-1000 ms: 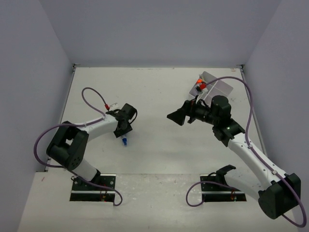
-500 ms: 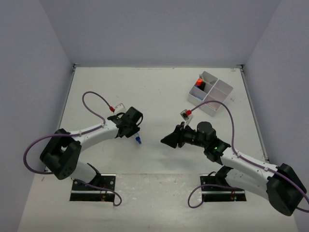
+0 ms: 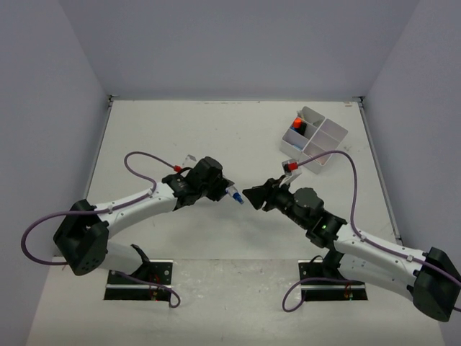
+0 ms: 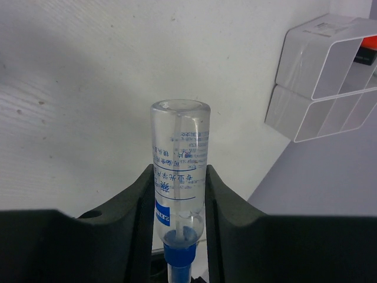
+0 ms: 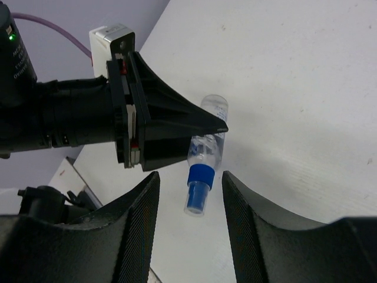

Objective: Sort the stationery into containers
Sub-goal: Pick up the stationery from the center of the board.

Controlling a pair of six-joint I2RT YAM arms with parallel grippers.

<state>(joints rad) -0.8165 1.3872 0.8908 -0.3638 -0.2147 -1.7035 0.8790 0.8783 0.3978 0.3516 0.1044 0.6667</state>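
My left gripper (image 3: pixel 225 189) is shut on a small clear bottle with a blue collar and printed label (image 4: pixel 178 159), held off the table. Its blue end (image 3: pixel 235 195) points towards my right gripper (image 3: pixel 252 196). In the right wrist view the bottle (image 5: pixel 204 154) hangs from the left gripper's black fingers (image 5: pixel 171 127), its capped end between my right gripper's (image 5: pixel 190 180) open jaws, touching neither. The white divided tray (image 3: pixel 325 148) stands at the far right; one compartment holds a black highlighter with an orange cap (image 3: pixel 297 125). The tray (image 4: pixel 294 59) also shows in the left wrist view.
Grey walls close the table on three sides. The two arms meet over the table's middle. A purple cable (image 3: pixel 351 169) loops above the right arm near the tray.
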